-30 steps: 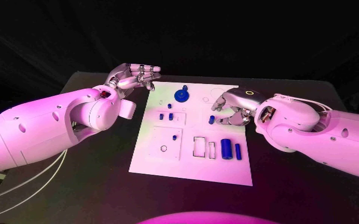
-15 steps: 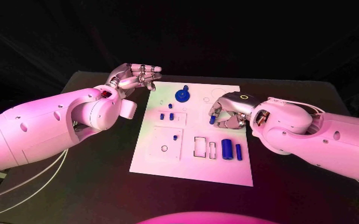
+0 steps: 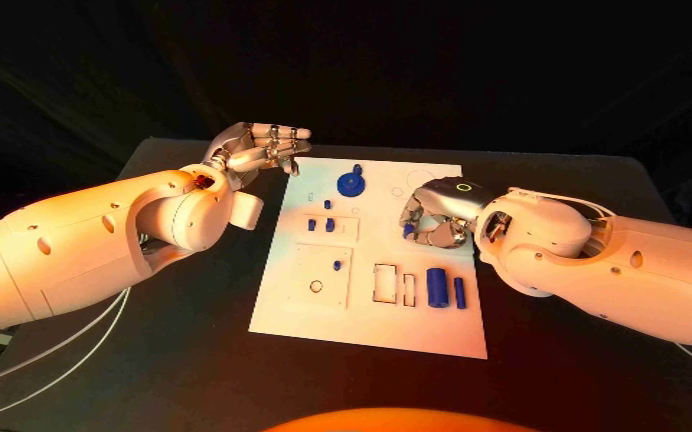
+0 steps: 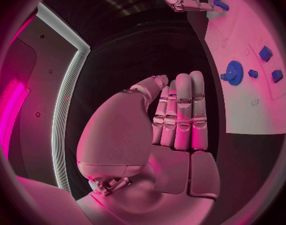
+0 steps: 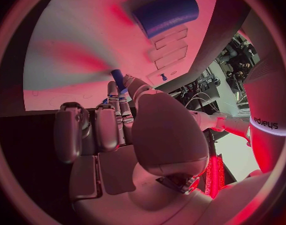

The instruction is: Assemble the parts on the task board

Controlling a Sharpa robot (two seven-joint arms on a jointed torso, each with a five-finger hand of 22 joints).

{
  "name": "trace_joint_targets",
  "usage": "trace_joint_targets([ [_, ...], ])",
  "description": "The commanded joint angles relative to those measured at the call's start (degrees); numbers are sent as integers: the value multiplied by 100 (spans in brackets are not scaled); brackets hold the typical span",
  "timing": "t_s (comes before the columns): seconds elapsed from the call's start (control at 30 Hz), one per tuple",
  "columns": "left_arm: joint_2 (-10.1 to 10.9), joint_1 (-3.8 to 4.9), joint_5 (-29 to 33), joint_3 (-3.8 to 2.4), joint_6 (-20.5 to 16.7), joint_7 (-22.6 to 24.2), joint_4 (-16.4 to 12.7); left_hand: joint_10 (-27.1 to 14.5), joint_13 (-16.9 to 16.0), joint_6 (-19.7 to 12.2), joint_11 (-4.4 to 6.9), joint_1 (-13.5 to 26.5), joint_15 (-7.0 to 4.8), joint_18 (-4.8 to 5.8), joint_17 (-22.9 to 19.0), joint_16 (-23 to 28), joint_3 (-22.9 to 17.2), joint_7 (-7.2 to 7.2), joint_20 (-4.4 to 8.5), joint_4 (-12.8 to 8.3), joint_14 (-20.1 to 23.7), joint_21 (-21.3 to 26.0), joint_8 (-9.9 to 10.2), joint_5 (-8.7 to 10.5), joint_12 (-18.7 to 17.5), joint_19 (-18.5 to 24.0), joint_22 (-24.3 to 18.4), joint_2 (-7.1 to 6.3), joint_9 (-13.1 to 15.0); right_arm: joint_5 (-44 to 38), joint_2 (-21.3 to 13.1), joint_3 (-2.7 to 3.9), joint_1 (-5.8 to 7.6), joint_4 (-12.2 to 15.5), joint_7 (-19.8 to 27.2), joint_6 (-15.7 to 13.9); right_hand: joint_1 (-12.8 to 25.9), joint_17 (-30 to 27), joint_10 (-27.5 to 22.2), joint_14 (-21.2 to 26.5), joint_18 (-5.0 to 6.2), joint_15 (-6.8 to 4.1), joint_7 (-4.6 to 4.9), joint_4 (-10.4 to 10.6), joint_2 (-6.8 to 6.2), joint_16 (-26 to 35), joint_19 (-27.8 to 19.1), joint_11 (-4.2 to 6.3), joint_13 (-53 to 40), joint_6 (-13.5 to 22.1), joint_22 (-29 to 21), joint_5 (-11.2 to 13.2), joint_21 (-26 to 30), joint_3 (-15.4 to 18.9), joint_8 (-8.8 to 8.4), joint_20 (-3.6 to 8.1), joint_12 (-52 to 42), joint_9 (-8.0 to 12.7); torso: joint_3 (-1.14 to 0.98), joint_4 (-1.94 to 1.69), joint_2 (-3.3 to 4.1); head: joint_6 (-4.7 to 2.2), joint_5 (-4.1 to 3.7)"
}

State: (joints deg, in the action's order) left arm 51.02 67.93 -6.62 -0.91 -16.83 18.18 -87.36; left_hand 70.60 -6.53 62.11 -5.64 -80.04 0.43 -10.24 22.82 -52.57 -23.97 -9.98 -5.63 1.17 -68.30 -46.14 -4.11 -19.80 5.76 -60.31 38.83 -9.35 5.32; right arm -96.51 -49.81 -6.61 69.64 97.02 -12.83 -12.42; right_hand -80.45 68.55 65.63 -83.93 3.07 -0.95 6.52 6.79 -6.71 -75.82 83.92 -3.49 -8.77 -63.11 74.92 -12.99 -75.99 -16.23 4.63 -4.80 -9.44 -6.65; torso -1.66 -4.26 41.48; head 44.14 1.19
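— White board (image 3: 296, 302) lies flat in the middle of the black table (image 3: 173, 372). Where do the blue parts stand?

— Head view: a round gear-shaped part (image 3: 351, 185) near the far edge, small pegs (image 3: 320, 224) below it, two long cylinders (image 3: 437, 282) side by side near the slots at the near right.

— Right hand?

— Right hand (image 3: 433, 220) sits over the board's right half. Its fingers pinch a small blue peg (image 3: 410, 231). The right wrist view confirms it: the peg (image 5: 119, 80) sits between the fingertips (image 5: 113, 92), with a thick cylinder (image 5: 166, 14) lying on the board beyond.

— Left hand?

— Left hand (image 3: 260, 150) is raised off the board's far left corner. The left wrist view shows its fingers (image 4: 180, 110) straight, pressed side by side, holding nothing, with the gear (image 4: 234, 73) beside them on the board.
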Motion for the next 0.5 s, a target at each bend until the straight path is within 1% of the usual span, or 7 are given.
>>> trace_joint_targets([
  [0.03,-3,5,22,-3,102,14,-16,-46,7,-49,8,-18,41,-28,-6,34,0,-7,-22,-32,17,29,10,0,-28,-8,-9,55,-6,-45,31,-4,-11,-25,-31,67,-19,13,52,-238,-26,-33,-5,-1,55,-28,206,10,8,-54,694,23,-42,-49,23,30,26,-7,-3,-3,-4,17,0],
  [0.3,6,5,22,-3,100,4,-23,-48,6,-51,9,-23,41,-29,-8,34,-6,-6,-22,-38,16,31,7,1,-27,-9,-10,68,-5,-94,53,-12,-19,-64,-113,187,-57,42,175,-245,-45,-45,-9,-31,59,-53,234,27,26,-195,756,29,-133,-156,60,44,53,-41,1,-2,-4,36,-3],
  [0.5,8,6,22,-2,101,-10,-25,-48,6,-51,9,-24,41,-29,-8,34,-6,-6,-22,-38,16,31,7,1,-27,-9,-10,69,-5,-164,53,-15,-21,-59,-169,166,-109,75,305,-253,-65,-63,-19,-84,88,-81,265,51,33,-312,825,35,-236,-264,86,61,78,-75,1,-2,-8,61,6],
])
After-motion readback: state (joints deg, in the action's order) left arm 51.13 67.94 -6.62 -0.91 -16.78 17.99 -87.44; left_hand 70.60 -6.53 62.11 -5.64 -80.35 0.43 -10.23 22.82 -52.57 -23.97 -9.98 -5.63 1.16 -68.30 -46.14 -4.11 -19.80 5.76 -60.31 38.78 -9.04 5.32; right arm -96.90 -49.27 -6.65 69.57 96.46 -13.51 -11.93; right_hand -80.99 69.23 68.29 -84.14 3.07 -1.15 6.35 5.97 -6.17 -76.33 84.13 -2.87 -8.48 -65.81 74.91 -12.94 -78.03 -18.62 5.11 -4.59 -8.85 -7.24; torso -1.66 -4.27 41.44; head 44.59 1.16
